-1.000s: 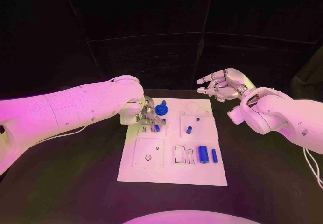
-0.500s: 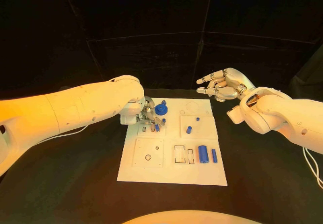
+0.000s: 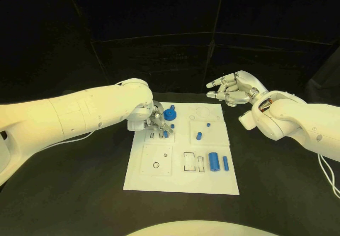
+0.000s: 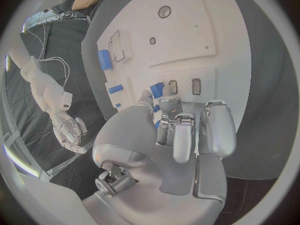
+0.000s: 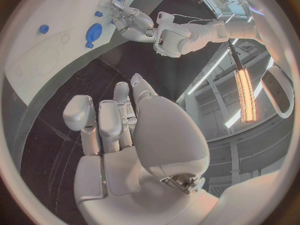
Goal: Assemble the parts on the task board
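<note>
- Working at the far left of the white board (image 3: 181, 184), the left hand (image 3: 155, 124) is reaching down to a small blue peg (image 4: 157, 89) beside two little slots; its fingers (image 4: 177, 135) are bunched around the peg, and I judge they are pinching it, though the contact itself is partly hidden.
- Hovering above the desk (image 3: 70, 196) beyond the board's far right corner, the right hand (image 3: 234, 89) is holding nothing, its fingers loosely curled and apart.
- Sitting just beside the left hand, a round blue knob (image 3: 170, 115) is standing on the board's far half, and it appears to be already seated.
- Lying loose on the near half, a thick blue cylinder (image 3: 213, 159) and a thinner blue pin (image 3: 225, 164) are waiting next to an open rectangular slot, while two smaller blue pieces (image 3: 200, 136) are resting in the panel behind them.
- Showing several bare holes and outlines, the board is looking far from finished: by my reading the work is in an early-to-middle stage, with one peg in hand and most pieces left to place.
</note>
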